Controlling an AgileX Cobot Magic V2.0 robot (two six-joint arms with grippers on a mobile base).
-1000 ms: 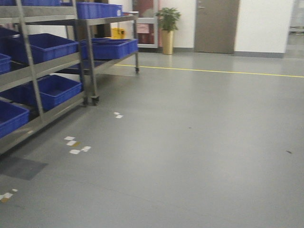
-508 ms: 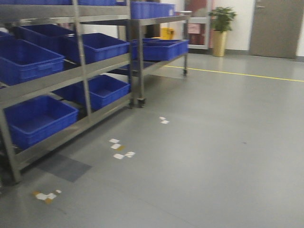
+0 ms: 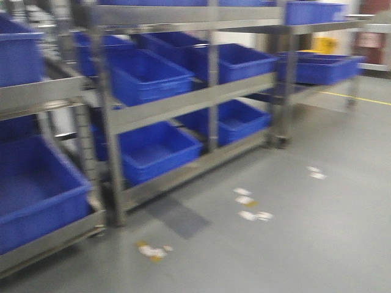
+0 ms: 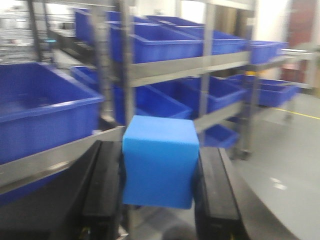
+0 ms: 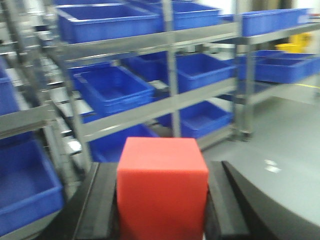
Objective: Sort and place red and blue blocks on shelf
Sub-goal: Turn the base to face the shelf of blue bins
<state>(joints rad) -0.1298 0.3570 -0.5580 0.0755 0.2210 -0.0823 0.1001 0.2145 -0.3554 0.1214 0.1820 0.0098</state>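
A bright blue block (image 4: pixel 160 161) sits between the black fingers (image 4: pixel 105 185) of my left gripper (image 4: pixel 159 192), which is shut on it. In the right wrist view a bright red block (image 5: pixel 161 192) is clamped between black fingers (image 5: pixel 224 205) of my right gripper (image 5: pixel 162 210). The grey steel shelf (image 3: pixel 183 105) fills the left and middle of the front view, some distance ahead, and stands behind both blocks as the shelf (image 4: pixel 165 67) and shelf (image 5: pixel 150 42) in the wrist views. Neither gripper shows in the front view.
Large blue bins (image 3: pixel 149 76) fill the shelf tiers, with one close at the left (image 3: pixel 33 189). A second rack with bins (image 3: pixel 317 64) stands further right. White paper scraps (image 3: pixel 247 204) and a dark patch (image 3: pixel 177 217) lie on the grey floor.
The front view has swung left: the shelf and bins have slid right and grown larger, and the door and potted plant have left the frame.
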